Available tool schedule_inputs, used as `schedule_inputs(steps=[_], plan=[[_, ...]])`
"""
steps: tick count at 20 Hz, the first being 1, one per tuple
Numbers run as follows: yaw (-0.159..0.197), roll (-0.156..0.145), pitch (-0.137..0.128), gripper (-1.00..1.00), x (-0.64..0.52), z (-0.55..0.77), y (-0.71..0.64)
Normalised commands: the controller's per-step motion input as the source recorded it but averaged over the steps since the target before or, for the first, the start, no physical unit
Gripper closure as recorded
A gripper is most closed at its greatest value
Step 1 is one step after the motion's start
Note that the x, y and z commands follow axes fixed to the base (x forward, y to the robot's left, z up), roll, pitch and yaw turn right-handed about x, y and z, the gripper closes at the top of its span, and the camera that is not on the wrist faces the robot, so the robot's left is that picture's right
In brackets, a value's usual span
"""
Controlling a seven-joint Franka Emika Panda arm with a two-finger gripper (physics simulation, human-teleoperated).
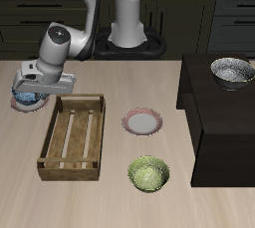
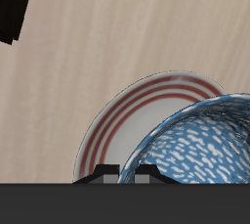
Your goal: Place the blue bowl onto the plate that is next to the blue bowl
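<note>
Bowl [image 2: 195, 145], blue and mottled, is sitting over a red-rimmed plate [image 2: 117, 120] in our wrist view, covering part of it; we cannot tell whether it is resting on the plate or hanging above. In the exterior view we are seeing the hand [image 1: 28, 91] right over the bowl [image 1: 26, 100], near the bench [image 1: 110, 197] edge beside the wooden crate [image 1: 74, 137]. Its fingers are showing only as dark tips at the bowl's rim, so we cannot tell whether they are pinching it or spread. Another plate [image 1: 142, 122] and a green bowl [image 1: 149, 173] are lying past the crate.
</note>
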Motion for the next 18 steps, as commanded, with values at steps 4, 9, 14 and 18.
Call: schedule_inputs(steps=[4, 9, 14, 18], plan=[[-0.027, 0.026, -0.007, -1.0, -0.09, 0.19, 0.26], [0.002, 0.024, -0.045, -1.0, 0.01, 0.28, 0.13], [0.005, 0.046, -0.06, -1.0, -0.07, 0.44, 0.21], [-0.013, 0.05, -0.051, -1.0, -0.09, 0.45, 0.24]])
